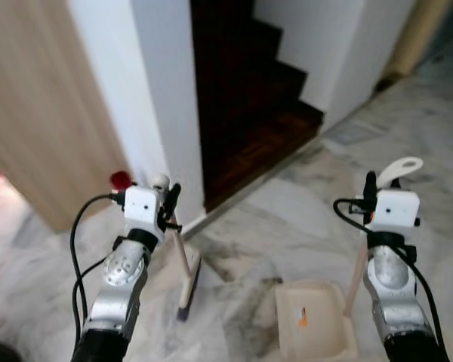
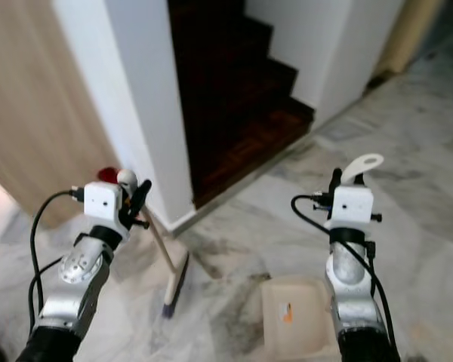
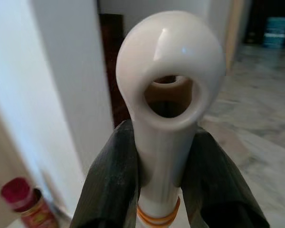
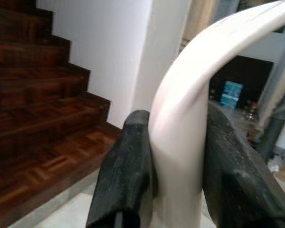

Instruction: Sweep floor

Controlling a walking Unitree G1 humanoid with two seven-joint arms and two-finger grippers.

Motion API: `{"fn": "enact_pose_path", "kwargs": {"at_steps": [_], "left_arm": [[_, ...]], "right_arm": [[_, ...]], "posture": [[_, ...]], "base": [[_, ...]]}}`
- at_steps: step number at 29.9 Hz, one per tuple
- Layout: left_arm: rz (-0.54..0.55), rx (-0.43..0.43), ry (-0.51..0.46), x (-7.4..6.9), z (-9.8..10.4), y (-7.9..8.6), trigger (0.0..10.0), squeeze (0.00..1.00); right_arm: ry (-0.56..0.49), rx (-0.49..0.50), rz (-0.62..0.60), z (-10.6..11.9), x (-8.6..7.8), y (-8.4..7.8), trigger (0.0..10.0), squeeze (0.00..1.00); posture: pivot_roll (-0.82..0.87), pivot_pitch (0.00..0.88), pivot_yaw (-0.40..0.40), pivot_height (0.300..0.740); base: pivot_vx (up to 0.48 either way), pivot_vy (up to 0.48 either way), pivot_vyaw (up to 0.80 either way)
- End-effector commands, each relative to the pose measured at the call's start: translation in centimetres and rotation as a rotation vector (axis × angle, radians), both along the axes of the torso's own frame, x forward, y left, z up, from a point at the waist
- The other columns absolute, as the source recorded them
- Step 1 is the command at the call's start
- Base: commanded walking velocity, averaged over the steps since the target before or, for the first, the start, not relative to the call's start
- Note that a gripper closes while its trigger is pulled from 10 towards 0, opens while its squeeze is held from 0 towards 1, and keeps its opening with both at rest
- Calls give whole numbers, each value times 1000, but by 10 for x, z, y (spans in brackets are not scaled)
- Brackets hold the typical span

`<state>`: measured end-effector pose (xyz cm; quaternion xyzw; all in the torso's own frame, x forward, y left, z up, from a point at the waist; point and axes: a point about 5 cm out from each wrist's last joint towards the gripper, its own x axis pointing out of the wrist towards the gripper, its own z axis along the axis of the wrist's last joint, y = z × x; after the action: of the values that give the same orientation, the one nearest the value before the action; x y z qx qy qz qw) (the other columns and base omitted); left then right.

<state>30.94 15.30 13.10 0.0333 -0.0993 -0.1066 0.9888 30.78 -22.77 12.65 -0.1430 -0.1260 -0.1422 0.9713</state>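
My left gripper (image 1: pixel 169 197) is shut on the cream handle of a small broom (image 1: pixel 182 260); the handle's ring-shaped top (image 3: pixel 170 85) sticks out between the black fingers (image 3: pixel 111 185). The broom's dark bristle head (image 1: pixel 189 290) rests on the marble floor near the white wall corner. My right gripper (image 1: pixel 371 187) is shut on the curved white handle (image 4: pixel 190 109) of an upright dustpan (image 1: pixel 315 328), whose cream pan sits on the floor to the left of my right arm. The handle's looped end (image 1: pixel 400 170) rises above the gripper.
A dark wooden staircase (image 1: pixel 249 98) rises ahead between white walls. A wooden door panel (image 1: pixel 45 113) stands at the left. A red-capped jar (image 1: pixel 120 180) sits by the wall base near my left gripper. Marble floor (image 1: pixel 408 128) stretches to the right.
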Motion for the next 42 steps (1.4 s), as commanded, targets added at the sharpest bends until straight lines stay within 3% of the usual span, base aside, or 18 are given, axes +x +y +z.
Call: {"fn": "enact_pose_path", "kwargs": {"at_steps": [1, 42], "left_arm": [[5, 20, -46, 4, 11, 3, 10000, 0], [1, -38, -51, 10, 18, 5, 10000, 0]], "right_arm": [[-27, 12, -6, 4, -1, 1, 10000, 0], [-60, 30, -35, 9, -12, 5, 10000, 0]], "posture": [[-2, 77, 71, 740], [-32, 37, 91, 740]], "base": [[0, 0, -800], [0, 0, -800]]}}
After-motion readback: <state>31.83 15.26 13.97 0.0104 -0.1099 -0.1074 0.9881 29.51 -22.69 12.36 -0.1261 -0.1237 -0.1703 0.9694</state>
